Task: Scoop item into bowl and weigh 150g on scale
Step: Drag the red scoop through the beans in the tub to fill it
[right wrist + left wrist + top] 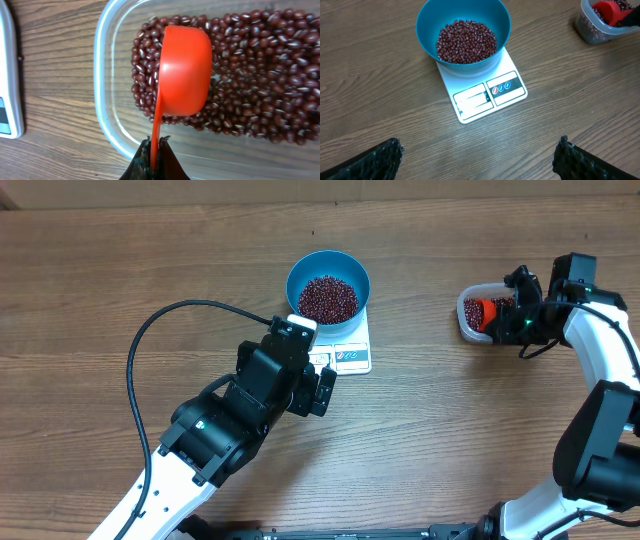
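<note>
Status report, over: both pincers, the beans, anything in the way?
Left pincer open, empty, before scale. Right pincer shut on red scoop in tub. Beans in blue bowl on scale. Nothing between tub and bowl.

The table (100,260) looks like brown wood-grain board, matt, with fine streaks running along it. The bowl (426,30) is smooth blue plastic with a soft sheen, and the beans (466,42) in it have hard, faintly shiny maroon skins flecked pale. The scale (504,69) is smooth white plastic, its label panel glossier. Near the table's right edge the tub (107,90) is clear, glossy plastic (a bit cloudy at the rim), and the scoop (185,70) is satiny red-orange plastic. The finger pads (380,160) of the left gripper (479,145) are black and coarse, almost pebbled. The right arm (600,330) wears a glossy white shell.
</note>
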`<state>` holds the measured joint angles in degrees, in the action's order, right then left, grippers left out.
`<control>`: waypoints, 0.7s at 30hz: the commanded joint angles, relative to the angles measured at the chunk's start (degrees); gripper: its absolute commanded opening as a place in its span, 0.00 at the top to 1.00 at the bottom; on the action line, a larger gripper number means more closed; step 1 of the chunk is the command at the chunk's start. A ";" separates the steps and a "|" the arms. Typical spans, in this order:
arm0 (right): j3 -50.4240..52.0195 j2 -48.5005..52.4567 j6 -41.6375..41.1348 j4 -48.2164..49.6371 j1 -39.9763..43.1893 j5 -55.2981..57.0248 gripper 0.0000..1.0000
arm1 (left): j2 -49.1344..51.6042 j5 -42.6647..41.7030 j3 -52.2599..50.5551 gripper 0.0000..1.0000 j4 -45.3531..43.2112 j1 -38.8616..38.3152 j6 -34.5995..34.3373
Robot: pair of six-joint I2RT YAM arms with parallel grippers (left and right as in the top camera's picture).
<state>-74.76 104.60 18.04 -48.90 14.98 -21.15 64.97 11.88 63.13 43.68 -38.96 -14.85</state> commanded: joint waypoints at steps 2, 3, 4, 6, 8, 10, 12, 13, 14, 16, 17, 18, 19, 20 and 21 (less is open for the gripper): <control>2.32 1.03 0.39 -0.24 -0.31 -5.99 0.96 | 0.28 0.70 0.02 0.00 -0.20 0.37 -0.74; 2.34 1.03 0.37 -0.37 -0.20 -6.21 0.96 | 0.28 0.70 0.02 0.01 -0.20 0.37 -0.76; 2.34 1.03 0.35 -0.44 -0.15 -6.34 0.96 | 0.28 0.70 0.02 0.00 -0.20 0.37 -0.76; 2.34 1.03 0.37 -0.44 0.07 -7.52 0.96 | 0.28 0.70 0.02 0.00 -0.20 0.37 -0.76; 2.34 1.05 0.33 -0.46 0.63 -8.59 0.96 | 0.28 0.70 0.02 0.00 -0.20 0.37 -0.76; 2.36 1.09 0.15 -0.50 1.38 -9.22 0.96 | 0.28 0.70 0.02 0.00 -0.20 0.37 -0.76; 2.38 1.20 0.15 -0.48 2.23 -10.69 0.96 | 0.28 0.70 0.02 0.01 -0.20 0.37 -0.76; 2.38 1.29 0.13 -0.50 2.54 -11.13 0.96 | 0.28 0.70 0.02 0.00 -0.20 0.37 -0.74; 2.38 1.64 0.13 -0.63 3.21 -11.85 0.96 | 0.28 0.70 0.02 0.00 -0.20 0.37 -0.76; 2.38 2.21 -0.07 -0.70 3.96 -12.61 0.96 | 0.28 0.70 0.02 0.00 -0.20 0.37 -0.76; 2.38 2.45 -0.07 -0.68 4.22 -12.94 0.96 | 0.28 0.70 0.02 0.01 -0.20 0.37 -0.76; 2.38 2.89 -0.07 -0.68 4.70 -14.25 0.96 | 0.28 0.70 0.02 0.00 -0.20 0.37 -0.76; 2.38 3.13 -0.07 -0.81 4.98 -15.08 0.96 | 0.28 0.70 0.02 0.00 -0.20 0.37 -0.74; 2.38 3.17 -0.09 -0.92 5.16 -15.47 0.96 | 0.28 0.70 0.02 0.01 -0.20 0.37 -0.74; 2.38 3.23 -0.07 -0.98 5.22 -15.63 0.96 | 0.28 0.70 0.02 0.00 -0.20 0.37 -0.76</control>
<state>-73.41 106.19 17.96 -49.56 19.94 -34.83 64.97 11.88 63.13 43.68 -38.96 -14.85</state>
